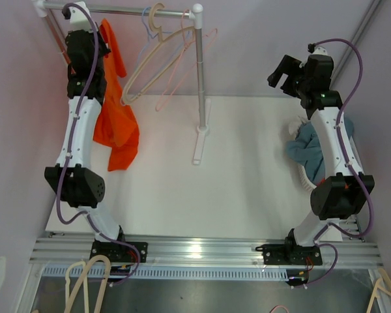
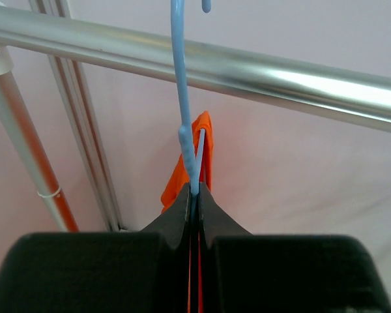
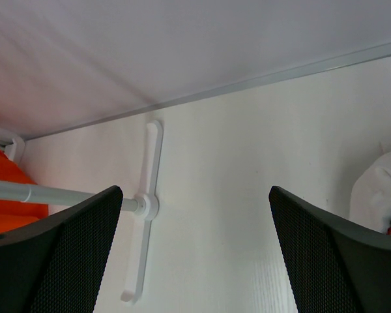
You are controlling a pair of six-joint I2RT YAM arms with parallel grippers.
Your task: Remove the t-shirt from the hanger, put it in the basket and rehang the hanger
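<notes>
Progress early — t-shirt (image 1: 117, 127) hangs on hanger (image 2: 177, 78) at 10 o'clock | left pincer (image 2: 194, 193) clamped on hanger neck under rail (image 2: 280, 75) | right pincer (image 3: 192, 218) apart, 2 o'clock — shirt removal not yet done

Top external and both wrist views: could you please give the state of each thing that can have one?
Left gripper: shut on the neck of the blue hanger.
Right gripper: open, holding nothing.
Blue hanger: lifted off the rail.
Orange t-shirt: hanging, not yet off the hanger.
Spare hangers: bare, hanging on the rail.
Blue garment: heaped at the right edge of the table.
</notes>
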